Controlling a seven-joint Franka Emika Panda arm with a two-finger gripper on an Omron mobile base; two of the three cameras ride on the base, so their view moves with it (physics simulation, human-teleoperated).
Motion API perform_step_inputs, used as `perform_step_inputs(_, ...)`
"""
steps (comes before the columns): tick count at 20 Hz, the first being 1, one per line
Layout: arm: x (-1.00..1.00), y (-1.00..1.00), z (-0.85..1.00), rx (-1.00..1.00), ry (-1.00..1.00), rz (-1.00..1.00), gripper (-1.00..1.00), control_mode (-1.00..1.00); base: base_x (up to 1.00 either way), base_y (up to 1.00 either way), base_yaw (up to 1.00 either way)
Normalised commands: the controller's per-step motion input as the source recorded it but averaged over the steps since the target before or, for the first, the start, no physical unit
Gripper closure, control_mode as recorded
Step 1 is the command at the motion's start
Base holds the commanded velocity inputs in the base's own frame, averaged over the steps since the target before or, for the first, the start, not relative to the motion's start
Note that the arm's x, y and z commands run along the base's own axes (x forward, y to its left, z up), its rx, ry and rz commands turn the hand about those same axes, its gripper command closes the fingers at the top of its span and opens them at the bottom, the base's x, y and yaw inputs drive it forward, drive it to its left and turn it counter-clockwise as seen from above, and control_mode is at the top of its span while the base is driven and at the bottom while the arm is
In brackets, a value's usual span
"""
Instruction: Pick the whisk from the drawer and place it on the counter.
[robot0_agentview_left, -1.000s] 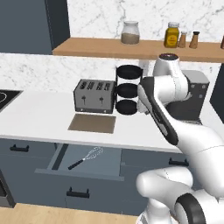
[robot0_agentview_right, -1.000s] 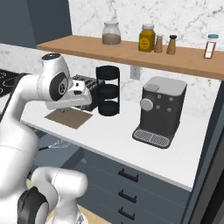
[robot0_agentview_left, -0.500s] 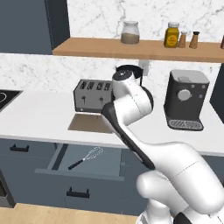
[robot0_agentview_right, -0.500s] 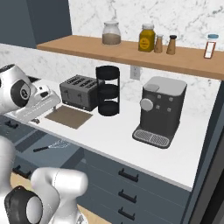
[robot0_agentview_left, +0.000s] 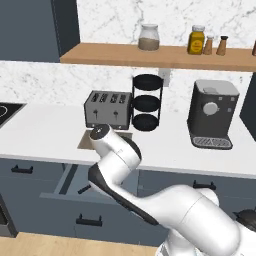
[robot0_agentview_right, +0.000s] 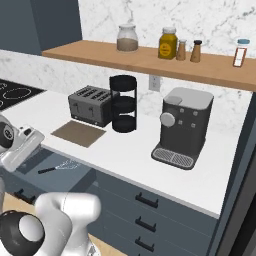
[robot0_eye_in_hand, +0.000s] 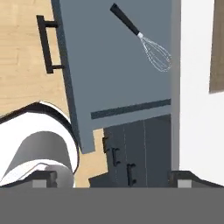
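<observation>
The drawer (robot0_eye_in_hand: 113, 74) stands pulled out, grey-blue inside, its black bar handle (robot0_eye_in_hand: 46, 43) on the slate-blue front. Inside lies the whisk (robot0_eye_in_hand: 148, 46), flat, with its black stick handle pointing toward the front and the wire loops toward the counter (robot0_eye_in_hand: 197, 96). My gripper (robot0_eye_in_hand: 113, 180) hovers above the drawer, open, with the fingertips (robot0_eye_in_hand: 43, 178) wide apart and nothing between them. In the right base view the whisk (robot0_agentview_right: 60, 167) rests in the drawer (robot0_agentview_right: 37, 162) just right of my white hand (robot0_agentview_right: 22, 146). The left base view has my arm covering most of the drawer (robot0_agentview_left: 67, 182).
On the counter (robot0_agentview_left: 45, 132) stand a toaster (robot0_agentview_left: 107, 109), a black three-tier rack (robot0_agentview_left: 146, 102) and a coffee machine (robot0_agentview_left: 212, 114). A tan-brown mat (robot0_agentview_right: 78, 133) lies before the toaster. The wooden shelf (robot0_agentview_left: 150, 54) holds jars. Narrower drawer fronts (robot0_eye_in_hand: 131, 148) sit beside the open one.
The arm has swung away from the rack on the counter, leftward and down, and the hand now hangs over the open drawer. The whisk has not moved.
</observation>
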Motion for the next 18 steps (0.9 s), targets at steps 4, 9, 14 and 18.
perform_step_inputs(4,-0.09,0.63,-0.75,-0.13,0.26,0.36,-1.0,-1.0,0.0,0.0,0.0)
perform_step_inputs(9,0.13,0.65,-0.79,-0.03,0.16,0.07,-1.0,-1.0,0.0,0.0,0.0)
perform_step_inputs(14,0.22,0.7,-0.47,0.0,0.21,0.0,-1.0,-1.0,0.0,0.0,0.0)
perform_step_inputs(18,0.35,0.17,-0.3,0.0,0.2,0.0,-1.0,-1.0,0.0,0.0,0.0)
